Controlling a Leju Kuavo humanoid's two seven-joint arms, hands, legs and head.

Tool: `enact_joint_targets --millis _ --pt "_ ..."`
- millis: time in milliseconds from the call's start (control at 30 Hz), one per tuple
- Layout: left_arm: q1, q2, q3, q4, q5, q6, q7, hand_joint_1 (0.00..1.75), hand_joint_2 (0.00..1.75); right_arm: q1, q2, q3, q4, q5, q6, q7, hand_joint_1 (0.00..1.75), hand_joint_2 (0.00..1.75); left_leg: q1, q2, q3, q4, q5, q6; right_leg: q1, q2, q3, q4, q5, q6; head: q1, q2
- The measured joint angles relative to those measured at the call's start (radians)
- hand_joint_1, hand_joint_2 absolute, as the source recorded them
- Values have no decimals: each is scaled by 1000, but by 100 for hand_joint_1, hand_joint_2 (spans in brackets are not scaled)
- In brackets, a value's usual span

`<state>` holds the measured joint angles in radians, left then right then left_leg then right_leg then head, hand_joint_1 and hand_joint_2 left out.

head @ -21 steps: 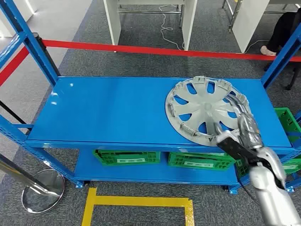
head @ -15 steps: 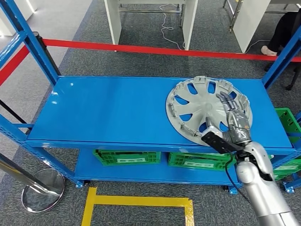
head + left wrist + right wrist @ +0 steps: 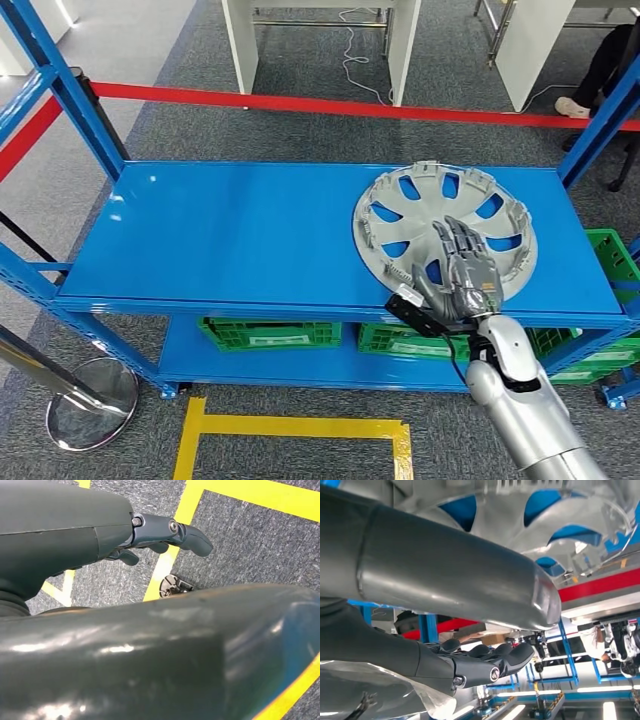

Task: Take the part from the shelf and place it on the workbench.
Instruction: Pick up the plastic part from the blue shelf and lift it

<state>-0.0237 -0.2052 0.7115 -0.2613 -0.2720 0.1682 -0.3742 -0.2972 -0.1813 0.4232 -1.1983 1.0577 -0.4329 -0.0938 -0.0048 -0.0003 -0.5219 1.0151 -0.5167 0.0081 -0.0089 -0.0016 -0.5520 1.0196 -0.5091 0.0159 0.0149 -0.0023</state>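
Note:
The part is a silver hubcap [image 3: 423, 205] lying flat on the right half of the blue shelf top [image 3: 226, 240]. My right hand [image 3: 459, 268] lies over the hubcap's front portion, fingers spread and pointing away from me, the palm above the rim near the shelf's front edge. In the right wrist view the hubcap's spokes [image 3: 501, 510] pass close beyond the thick thumb [image 3: 471, 575], and the dark fingers [image 3: 490, 662] stretch out apart from it with nothing gripped. My left hand [image 3: 166, 532] hangs over the floor, fingers loose and holding nothing.
Green crates [image 3: 268, 333] fill the lower shelf. Red barrier tape [image 3: 302, 104] runs behind the shelf, with white workbench legs [image 3: 241, 45] beyond it. A stanchion base [image 3: 90, 405] stands at the front left. Yellow floor tape [image 3: 294, 428] marks the carpet before the shelf.
My right hand has slid leftward across the hubcap, from its right rim to its front middle. The hubcap has stayed in place.

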Motion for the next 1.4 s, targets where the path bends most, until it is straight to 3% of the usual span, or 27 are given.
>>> enact_joint_targets --millis 433,567,1100,1400 --pt "1 -9 0 0 -12 9 9 0 0 31 60 11 29 14 -38 61 0 0 0 0 0 0 0 0 0 0 0 0 0 0 0 0" --pt "2 -12 0 0 -16 9 9 0 0 46 74 10 31 -43 -21 32 0 175 0 0 0 0 0 0 0 0 0 0 0 0 0 0" --pt "2 -17 20 0 -39 3 9 0 0 64 90 -6 72 -207 107 -47 0 175 0 0 0 0 0 0 0 0 0 0 0 0 0 0" --pt "2 -16 41 0 -46 0 10 0 0 53 99 -5 90 -221 131 -39 0 175 0 0 0 0 0 0 0 0 0 0 0 0 0 0"
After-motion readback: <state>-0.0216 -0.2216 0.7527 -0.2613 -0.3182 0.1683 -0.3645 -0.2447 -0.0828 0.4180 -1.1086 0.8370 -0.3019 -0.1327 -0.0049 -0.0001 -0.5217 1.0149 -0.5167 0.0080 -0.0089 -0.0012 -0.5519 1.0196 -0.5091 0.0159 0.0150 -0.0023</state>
